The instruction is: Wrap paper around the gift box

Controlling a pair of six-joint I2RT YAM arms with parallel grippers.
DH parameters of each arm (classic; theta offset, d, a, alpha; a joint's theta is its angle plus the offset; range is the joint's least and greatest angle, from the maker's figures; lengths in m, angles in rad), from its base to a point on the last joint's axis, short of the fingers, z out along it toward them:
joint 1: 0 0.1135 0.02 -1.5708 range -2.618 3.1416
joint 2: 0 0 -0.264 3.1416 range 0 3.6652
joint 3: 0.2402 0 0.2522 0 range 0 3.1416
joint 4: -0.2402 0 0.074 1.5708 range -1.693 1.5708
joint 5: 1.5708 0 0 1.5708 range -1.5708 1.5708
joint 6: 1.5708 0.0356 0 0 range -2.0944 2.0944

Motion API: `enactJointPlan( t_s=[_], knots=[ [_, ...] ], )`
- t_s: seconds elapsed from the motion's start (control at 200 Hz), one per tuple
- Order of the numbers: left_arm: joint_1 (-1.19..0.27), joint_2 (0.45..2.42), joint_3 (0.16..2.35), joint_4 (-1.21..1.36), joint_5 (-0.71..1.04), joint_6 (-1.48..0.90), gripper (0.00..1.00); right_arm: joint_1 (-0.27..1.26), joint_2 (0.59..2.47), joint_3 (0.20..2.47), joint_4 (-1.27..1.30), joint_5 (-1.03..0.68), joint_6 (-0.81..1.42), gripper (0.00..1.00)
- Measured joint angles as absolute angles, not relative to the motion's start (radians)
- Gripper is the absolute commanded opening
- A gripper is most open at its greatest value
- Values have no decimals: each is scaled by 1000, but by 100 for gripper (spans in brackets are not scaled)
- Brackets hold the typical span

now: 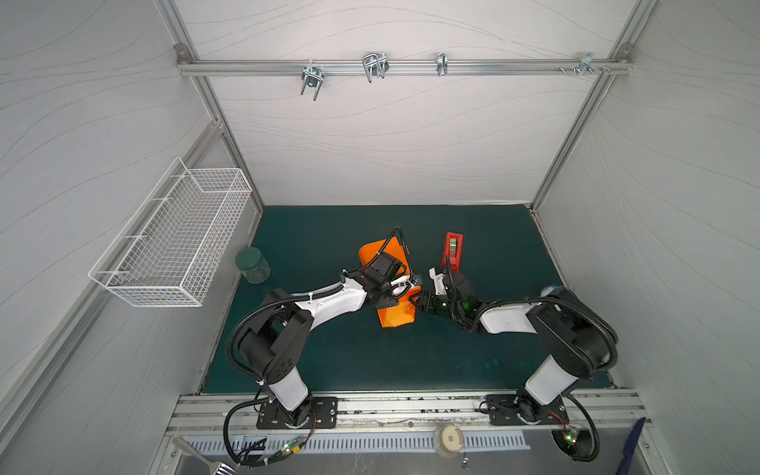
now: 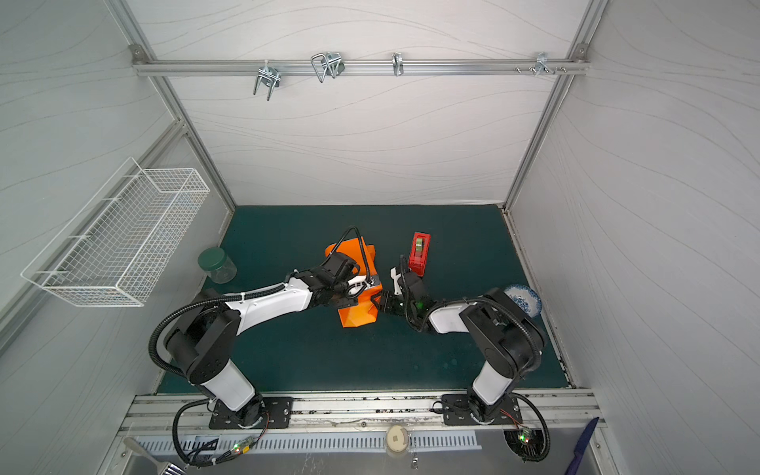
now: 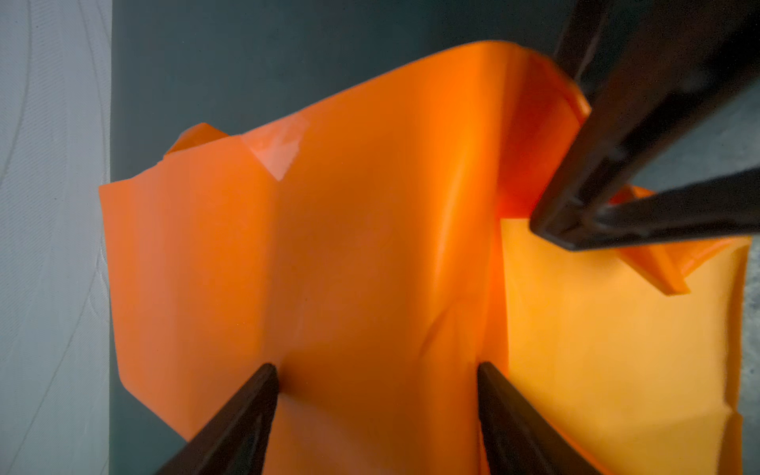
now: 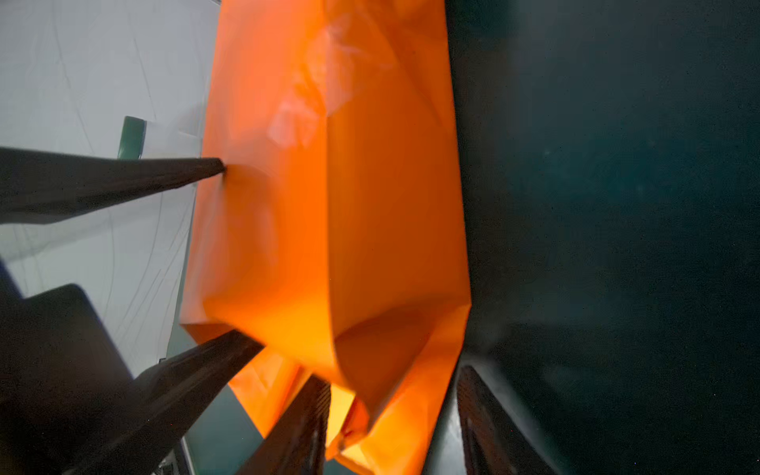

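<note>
The orange paper (image 1: 395,316) (image 2: 357,316) is folded around a blocky shape at the middle of the green mat; the gift box is hidden under it. A shiny strip of clear tape (image 3: 279,152) holds one seam. My left gripper (image 1: 390,304) (image 3: 376,366) is closed on the box, its two fingers gripping it through the paper. My right gripper (image 1: 419,302) (image 4: 392,374) is at the package's right end. Its jaws are apart, with a loose folded flap of paper (image 4: 395,411) between them, not clamped.
A red tape dispenser (image 1: 452,249) (image 2: 420,251) stands just behind the right gripper. A green-lidded jar (image 1: 252,265) sits at the mat's left edge, below a white wire basket (image 1: 172,238) on the wall. A blue-patterned bowl (image 2: 522,300) lies behind the right arm.
</note>
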State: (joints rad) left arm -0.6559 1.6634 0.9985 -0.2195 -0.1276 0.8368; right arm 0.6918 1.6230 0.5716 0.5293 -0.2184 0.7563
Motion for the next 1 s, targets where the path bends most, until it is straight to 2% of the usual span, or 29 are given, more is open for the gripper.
enactJointPlan(
  t_s=[0.105,0.285,0.805,1.0],
  knots=[
    [-656,1663,999,-220,-128,837,76,697,1577,558,508,-221,736,48],
    [-656,1663,999,-220,-128,837,76,752,1567,589,419,-184,715,32],
    [-656,1665,1002,-225,-128,836,76,780,1705,763,268,-87,715,17],
    [-656,1667,1004,-227,-128,836,76,780,1730,791,247,-64,715,21]
  ],
)
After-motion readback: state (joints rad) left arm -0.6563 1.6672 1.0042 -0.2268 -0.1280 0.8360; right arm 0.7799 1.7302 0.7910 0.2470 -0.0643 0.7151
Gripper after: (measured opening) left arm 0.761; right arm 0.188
